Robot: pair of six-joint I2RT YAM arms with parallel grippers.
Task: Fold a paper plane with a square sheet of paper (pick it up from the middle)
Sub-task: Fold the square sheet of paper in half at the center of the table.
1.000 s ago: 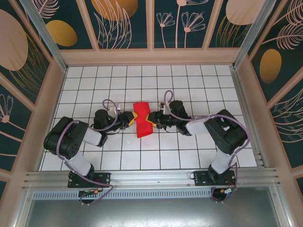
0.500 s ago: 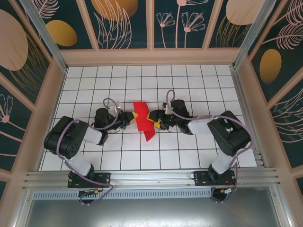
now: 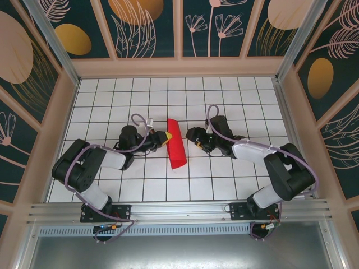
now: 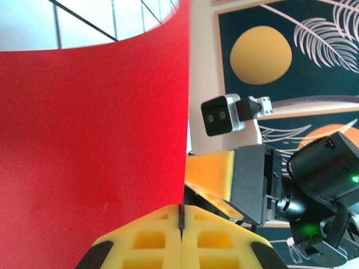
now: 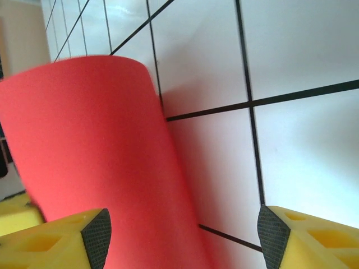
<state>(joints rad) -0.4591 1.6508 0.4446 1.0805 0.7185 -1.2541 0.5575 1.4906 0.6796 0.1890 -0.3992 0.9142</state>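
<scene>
The square sheet of paper (image 3: 177,144) is bright red and shows from above as a narrow curved strip standing on edge between the two arms. My left gripper (image 3: 166,137) is shut on its left edge. In the left wrist view the yellow fingertips (image 4: 157,235) meet around the sheet (image 4: 90,145), which bows away to the left. My right gripper (image 3: 191,135) stands open just right of the paper, apart from it. In the right wrist view the red sheet (image 5: 95,151) curves up in front of the left fingertip (image 5: 96,235), with the wide gap (image 5: 185,238) over white tiles.
The white gridded table (image 3: 235,106) is fenced by wooden walls (image 3: 179,67) at the back and sides, with an aluminium rail (image 3: 179,212) at the near edge. The right gripper's yellow pad (image 4: 210,171) and its wrist camera (image 4: 221,115) sit close behind the sheet in the left wrist view.
The right gripper opened, let go of the paper and drew back to the right. The left gripper shut on the sheet and pushed right; the paper now stands as a narrower strip.
</scene>
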